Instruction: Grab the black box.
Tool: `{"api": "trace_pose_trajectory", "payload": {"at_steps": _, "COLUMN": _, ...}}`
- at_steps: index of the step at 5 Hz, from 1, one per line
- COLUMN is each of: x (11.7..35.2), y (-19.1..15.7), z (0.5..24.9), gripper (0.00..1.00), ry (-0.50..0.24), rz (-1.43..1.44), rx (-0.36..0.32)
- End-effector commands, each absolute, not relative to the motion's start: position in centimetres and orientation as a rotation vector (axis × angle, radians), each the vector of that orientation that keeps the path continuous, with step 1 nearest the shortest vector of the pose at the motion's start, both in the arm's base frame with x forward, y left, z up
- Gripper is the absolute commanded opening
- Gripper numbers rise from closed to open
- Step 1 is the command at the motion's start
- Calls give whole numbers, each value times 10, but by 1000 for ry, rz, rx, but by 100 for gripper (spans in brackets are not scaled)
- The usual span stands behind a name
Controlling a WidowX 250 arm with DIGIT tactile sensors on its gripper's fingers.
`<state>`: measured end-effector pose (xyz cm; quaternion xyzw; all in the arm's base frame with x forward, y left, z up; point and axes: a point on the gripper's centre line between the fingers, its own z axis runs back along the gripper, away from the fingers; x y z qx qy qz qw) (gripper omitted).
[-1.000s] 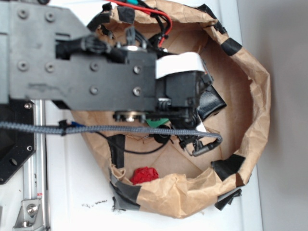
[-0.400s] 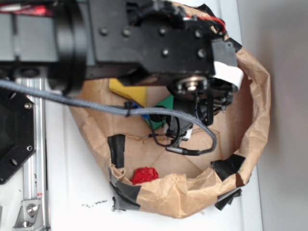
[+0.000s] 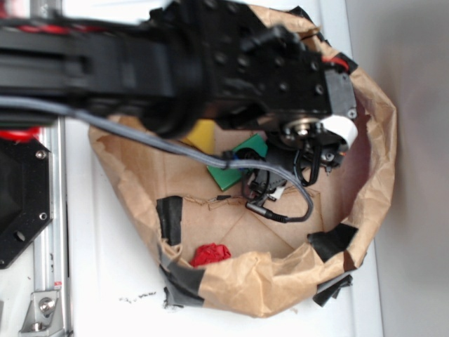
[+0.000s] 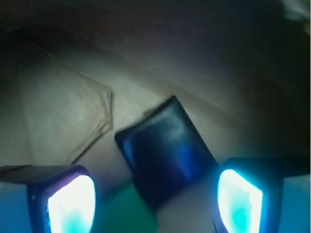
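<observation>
Landmark: brown paper bowl (image 3: 365,140), crumpled wall patched with black tape (image 3: 330,242), standing on the white worktop (image 3: 105,281).
Arm: black arm (image 3: 210,63) reaches from the left across the upper half of the bowl, blurred, its wrist over the bowl's right side.
Pincer: pincer (image 4: 155,196) has its two fingers (image 4: 73,199) spread apart in the wrist view, glowing cyan, gripping nothing.
Black box: black box (image 4: 163,150) lies on the bowl's paper floor, tilted, between and just beyond the fingers; touching or not, I cannot tell. In the exterior view the arm hides it.
Green block: green block (image 3: 235,168) near the bowl's middle, partly under the arm; a green patch (image 4: 131,211) lies beside the box's near edge.
Yellow piece: yellow piece (image 3: 200,133) at the upper middle of the bowl.
Red thing: red crumpled thing (image 3: 211,254) by the bowl's lower wall.
Cable: grey cable (image 3: 140,137) crosses the bowl.
</observation>
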<state>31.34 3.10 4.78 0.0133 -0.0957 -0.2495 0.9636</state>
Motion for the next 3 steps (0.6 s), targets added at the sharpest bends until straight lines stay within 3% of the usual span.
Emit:
{"api": "trace_pose_trajectory", "payload": {"at_steps": 1, "x": 352, "y": 50, "z": 23, "gripper": 100, "ry": -269, "rz": -734, "rx": 14}}
{"api": "trace_pose_trajectory", "payload": {"at_steps": 2, "x": 354, "y": 51, "z": 10, "gripper": 100, "ry": -249, "rz": -772, "rx": -24}}
{"api": "trace_pose_trajectory", "payload": {"at_steps": 3, "x": 344, "y": 42, "z": 29, "gripper": 0, "ry": -254, "rz": -731, "rx": -97}}
